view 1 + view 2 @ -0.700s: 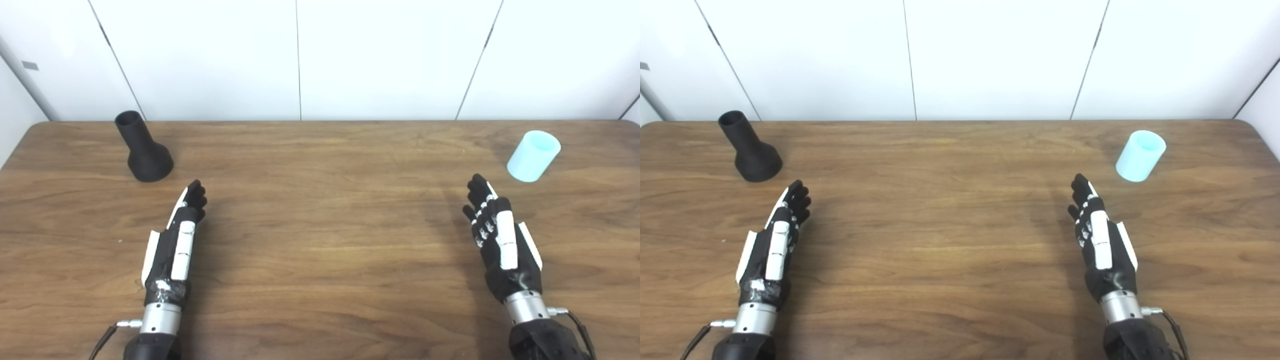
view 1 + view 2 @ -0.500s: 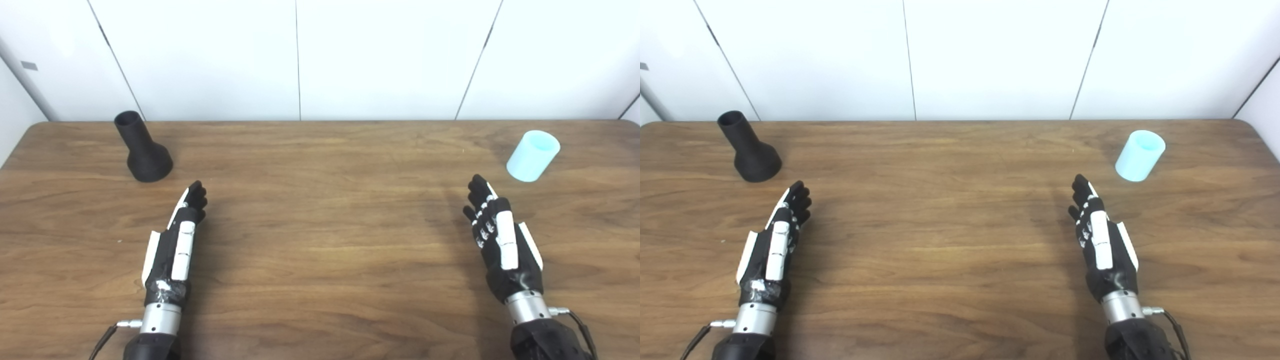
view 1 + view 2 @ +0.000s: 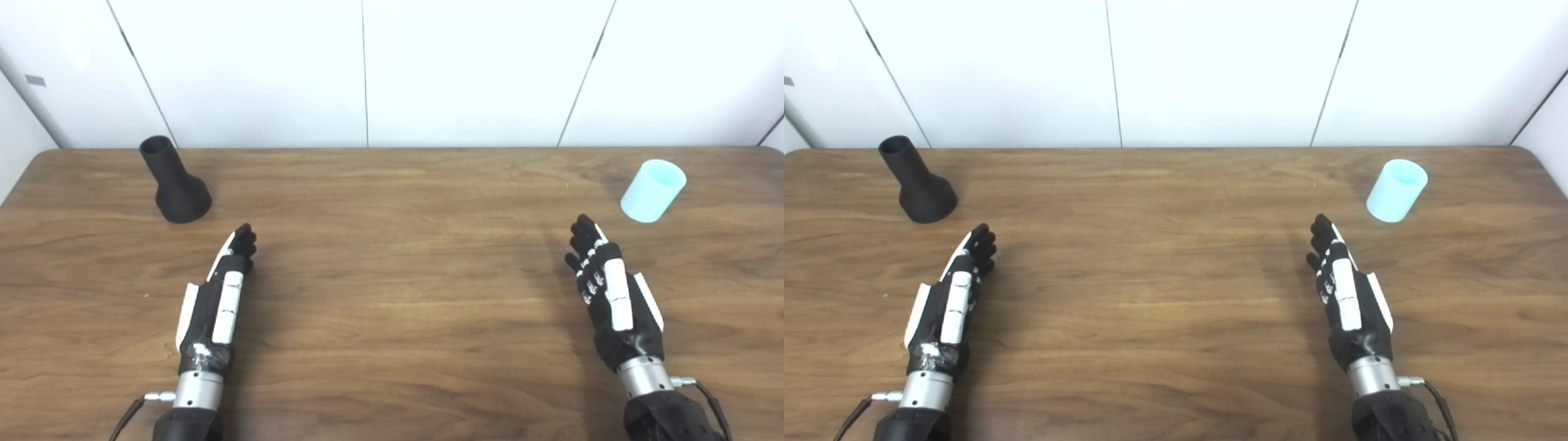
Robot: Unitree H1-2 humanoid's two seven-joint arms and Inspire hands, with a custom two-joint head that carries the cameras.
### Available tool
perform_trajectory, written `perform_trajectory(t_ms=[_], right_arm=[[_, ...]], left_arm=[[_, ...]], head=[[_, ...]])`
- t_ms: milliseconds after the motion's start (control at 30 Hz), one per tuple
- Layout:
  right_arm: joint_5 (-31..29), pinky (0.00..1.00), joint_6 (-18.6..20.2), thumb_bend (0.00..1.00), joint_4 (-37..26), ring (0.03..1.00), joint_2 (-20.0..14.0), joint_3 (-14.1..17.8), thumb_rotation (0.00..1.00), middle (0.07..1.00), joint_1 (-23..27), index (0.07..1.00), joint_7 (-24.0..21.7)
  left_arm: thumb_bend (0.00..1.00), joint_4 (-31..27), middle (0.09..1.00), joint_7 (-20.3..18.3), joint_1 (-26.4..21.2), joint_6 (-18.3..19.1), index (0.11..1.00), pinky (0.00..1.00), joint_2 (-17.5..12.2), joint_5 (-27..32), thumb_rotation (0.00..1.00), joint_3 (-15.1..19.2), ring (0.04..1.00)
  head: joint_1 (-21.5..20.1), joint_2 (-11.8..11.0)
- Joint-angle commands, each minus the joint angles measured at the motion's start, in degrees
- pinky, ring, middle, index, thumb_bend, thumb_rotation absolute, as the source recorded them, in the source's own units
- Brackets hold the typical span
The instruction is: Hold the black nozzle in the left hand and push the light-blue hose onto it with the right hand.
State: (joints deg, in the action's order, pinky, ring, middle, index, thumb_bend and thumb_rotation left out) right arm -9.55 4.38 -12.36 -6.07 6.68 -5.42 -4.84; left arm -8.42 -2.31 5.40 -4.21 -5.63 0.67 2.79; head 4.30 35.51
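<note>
I've got both hands low over the wooden table (image 3: 392, 294), empty, fingers stretched out and loosely apart. My left hand (image 3: 217, 294) points up-table; the black nozzle (image 3: 174, 180) stands ahead and a little to its left, near the fingertips, wide base down, neck straight up. My right hand (image 3: 612, 291) has the light-blue hose (image 3: 652, 190) ahead and to its right, a short stub standing on end. Each hand is nearer its own piece. Plain white wall panels behind.
</note>
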Motion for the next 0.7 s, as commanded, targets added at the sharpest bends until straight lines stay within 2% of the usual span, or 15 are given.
perform_trajectory(t_ms=[0,33,200,300,433,533,667], right_arm=[[-0.05,0.98,-3.17,0.57,-0.05,0.981,-0.84,0.36,0.96,0.962,0.08,0.953,-0.49],[-0.12,0.99,-3.83,0.56,0.50,0.991,-1.08,0.37,0.98,0.972,-0.06,0.964,-0.79],[-1.19,1.00,-6.70,0.53,3.44,1.000,-2.14,0.87,0.97,0.985,-0.32,0.973,-1.91],[-0.82,1.00,-7.35,0.54,4.37,1.000,-2.94,0.78,1.00,0.982,-0.33,0.976,-2.25],[-1.57,1.00,-8.76,0.59,6.31,1.000,-3.79,0.67,1.00,0.984,0.08,0.970,-3.57],[-2.17,0.99,-9.97,0.60,7.60,0.992,-3.97,0.66,0.99,0.971,0.53,0.957,-4.22],[-2.14,0.93,-10.28,0.63,7.97,0.959,-4.02,0.56,0.96,0.944,0.93,0.933,-4.46]], left_arm=[[0.54,2.17,0.934,0.48,1.83,-2.42,0.934,0.96,1.05,-0.48,0.89,-0.60,0.941],[0.52,2.58,0.939,0.77,2.02,-2.68,0.939,0.97,1.36,-1.02,0.89,-0.77,0.946],[0.52,4.64,0.942,1.42,2.19,-3.91,0.942,0.98,2.18,-3.20,0.90,-1.69,0.949],[0.57,5.16,0.942,1.83,2.15,-3.61,0.941,0.99,2.67,-4.69,0.89,-2.28,0.952],[0.52,8.10,0.944,2.14,1.42,-7.17,0.946,0.96,3.07,-5.27,0.90,-2.80,0.954],[0.51,10.06,0.942,2.58,0.90,-9.60,0.947,0.94,3.45,-5.24,0.91,-2.75,0.947],[0.50,10.92,0.933,3.76,0.71,-10.92,0.940,0.93,4.10,-6.36,0.88,-2.50,0.936]], head=[[1.22,-1.03],[2.52,-2.10],[7.83,-6.20],[10.41,-8.77],[12.40,-11.31],[12.57,-11.89],[12.25,-11.78]])
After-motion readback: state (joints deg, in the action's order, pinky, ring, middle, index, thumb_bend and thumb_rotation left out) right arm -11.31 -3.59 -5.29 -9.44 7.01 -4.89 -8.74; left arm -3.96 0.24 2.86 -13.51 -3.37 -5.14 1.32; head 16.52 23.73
